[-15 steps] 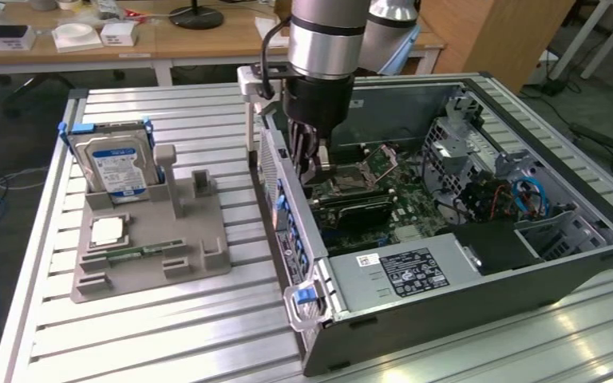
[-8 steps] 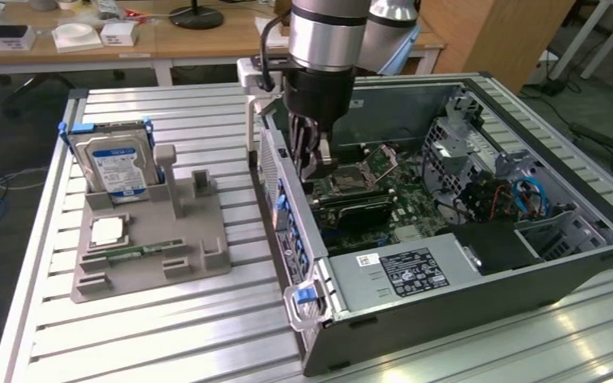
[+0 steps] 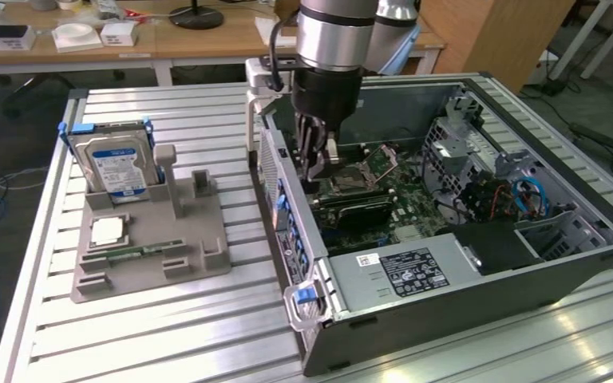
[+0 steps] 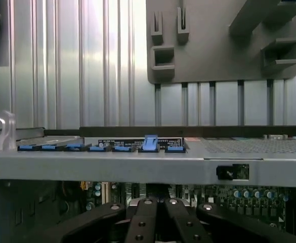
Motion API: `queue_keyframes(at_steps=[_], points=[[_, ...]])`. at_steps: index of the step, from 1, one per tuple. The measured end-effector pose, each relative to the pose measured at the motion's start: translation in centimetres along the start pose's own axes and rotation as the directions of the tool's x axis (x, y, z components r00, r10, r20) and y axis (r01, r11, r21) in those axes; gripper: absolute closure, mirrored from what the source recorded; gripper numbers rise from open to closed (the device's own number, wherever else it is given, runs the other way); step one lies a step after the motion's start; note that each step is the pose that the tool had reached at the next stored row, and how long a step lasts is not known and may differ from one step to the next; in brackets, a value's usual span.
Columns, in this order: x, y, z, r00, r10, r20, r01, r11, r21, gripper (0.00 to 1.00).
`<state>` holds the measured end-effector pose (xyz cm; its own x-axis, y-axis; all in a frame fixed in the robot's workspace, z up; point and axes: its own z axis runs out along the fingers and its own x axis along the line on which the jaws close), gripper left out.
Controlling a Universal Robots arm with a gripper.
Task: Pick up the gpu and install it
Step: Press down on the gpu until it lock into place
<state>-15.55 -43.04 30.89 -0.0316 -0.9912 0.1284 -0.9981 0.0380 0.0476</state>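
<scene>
- Your black-fingered gripper [image 3: 318, 163] hangs inside the open dark-grey computer case [image 3: 562, 263], jaws drawn together just above the green motherboard [image 3: 392, 199].
- You cannot tell whether the thin black gpu card sits between the fingers; I cannot make it out.
- A dark flat slab [image 3: 351, 209] lies just below the fingertips, long axis toward the exterior view's right.
- The grey plastic parts holder [image 3: 147, 255] stands well apart, on the exterior view's left.

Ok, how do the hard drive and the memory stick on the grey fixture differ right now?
The hard drive stands upright in its slot, while the memory stick sits low on its long edge. The hard drive is silver with a blue label; the memory stick is green. The hard drive is far bulkier than the thin memory stick. Both sit in the grey fixture.
</scene>
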Motion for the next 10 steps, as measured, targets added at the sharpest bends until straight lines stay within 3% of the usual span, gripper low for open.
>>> queue_keyframes(at_steps=[7,10], points=[[-0.1,-2.14,0.13,1.0000,-0.001,0.0000,0.001,1.0000,0.0000,0.90],[-0.1,-2.68,0.33,1.0000,0.000,0.0002,0.000,1.0000,0.0007,0.90]])
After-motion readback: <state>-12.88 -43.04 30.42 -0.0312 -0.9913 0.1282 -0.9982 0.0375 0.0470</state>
